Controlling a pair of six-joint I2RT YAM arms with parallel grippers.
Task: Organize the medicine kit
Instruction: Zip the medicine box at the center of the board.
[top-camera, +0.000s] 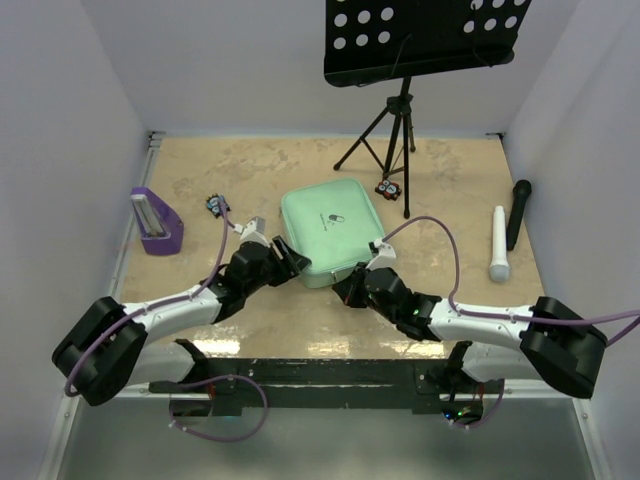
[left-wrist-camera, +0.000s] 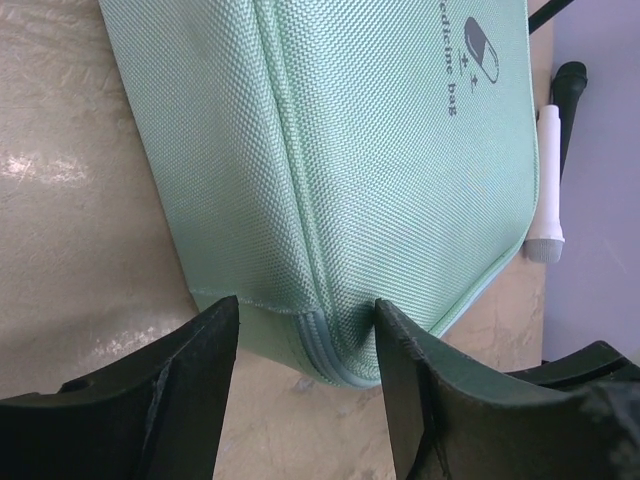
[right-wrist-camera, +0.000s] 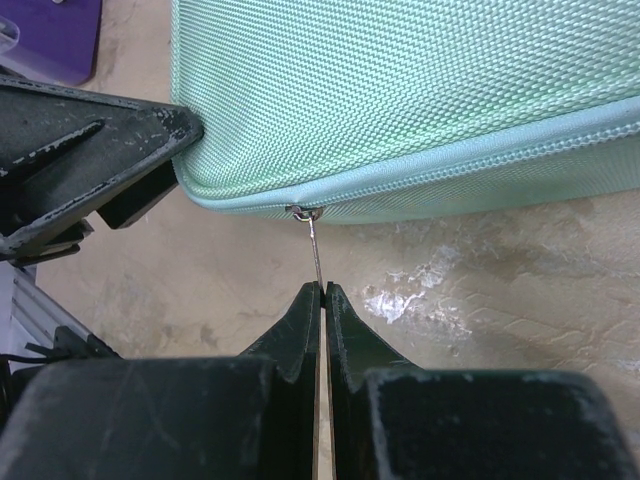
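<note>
Lying closed mid-worktop (top-camera: 200, 200) in the top view, the kit (top-camera: 330, 236) has an arm at each near corner. From the left wrist, the left end effector (left-wrist-camera: 305, 320) stands apart astride the near-left corner, apparently to brace the kit. From the right wrist, the right end effector (right-wrist-camera: 322, 295) is clamped on the zip pull (right-wrist-camera: 314, 245), likely to draw the zip along.

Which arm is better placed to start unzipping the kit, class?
Right. The right gripper is shut on the zipper pull at the kit's edge; the left gripper merely straddles the nearby corner, open, gripping nothing.
</note>
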